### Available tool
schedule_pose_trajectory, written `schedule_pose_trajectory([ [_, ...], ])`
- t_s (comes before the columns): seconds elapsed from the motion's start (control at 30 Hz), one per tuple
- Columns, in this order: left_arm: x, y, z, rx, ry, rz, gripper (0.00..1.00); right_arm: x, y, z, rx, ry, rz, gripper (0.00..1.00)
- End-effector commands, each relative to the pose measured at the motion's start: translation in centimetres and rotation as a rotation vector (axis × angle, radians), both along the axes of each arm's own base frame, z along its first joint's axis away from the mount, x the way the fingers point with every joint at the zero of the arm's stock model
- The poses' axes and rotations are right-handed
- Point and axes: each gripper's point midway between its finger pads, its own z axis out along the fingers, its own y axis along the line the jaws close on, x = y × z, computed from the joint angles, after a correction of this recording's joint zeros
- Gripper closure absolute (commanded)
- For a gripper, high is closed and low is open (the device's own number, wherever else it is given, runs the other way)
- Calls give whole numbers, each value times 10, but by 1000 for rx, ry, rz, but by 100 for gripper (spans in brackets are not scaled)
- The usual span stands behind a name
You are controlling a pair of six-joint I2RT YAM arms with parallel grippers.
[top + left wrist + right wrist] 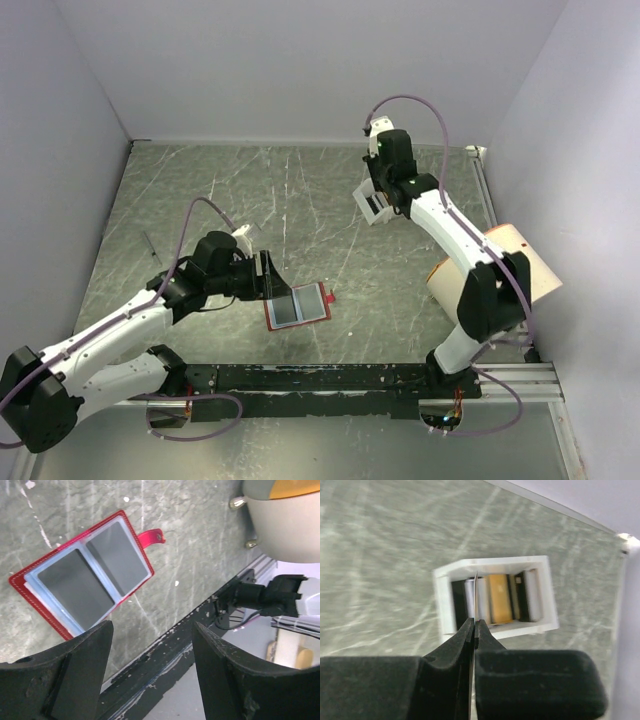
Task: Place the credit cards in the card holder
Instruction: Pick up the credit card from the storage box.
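Right wrist view alone shows right gripper [474,623] pinching a thin card [476,597].

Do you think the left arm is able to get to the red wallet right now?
Probably yes. The left end effector hovers open right by the red wallet, which lies unfolded on the table, and nothing sits between them.

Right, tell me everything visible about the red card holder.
The card holder lies open and flat on the grey marbled table, inside up. A stitched red cover frames two pale blue-grey clear pockets side by side; no coloured card shows in them. A red snap tab sticks out from one edge. The open left pincer hangs beside it, apparently not touching.
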Motion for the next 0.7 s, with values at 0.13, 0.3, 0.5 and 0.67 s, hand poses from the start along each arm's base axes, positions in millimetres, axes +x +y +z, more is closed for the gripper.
schedule_pose_trajectory([
  [0.13, -5, -14, 44, -173, -20, 0, 32, -86, 77, 48, 411, -7, 154, 100],
  [0.3, -3, -13, 55, -195, -26, 27, 35, -141, 125, 59, 668, 56, 276, 100],
  [0.5, -5, -21, 79, -319, -39, 22, 36, -197, 169, 59, 1012, 182, 418, 100],
  [0.67, -1, -17, 93, -371, -74, 73, 29, -234, 193, 59, 1206, 296, 537, 100],
])
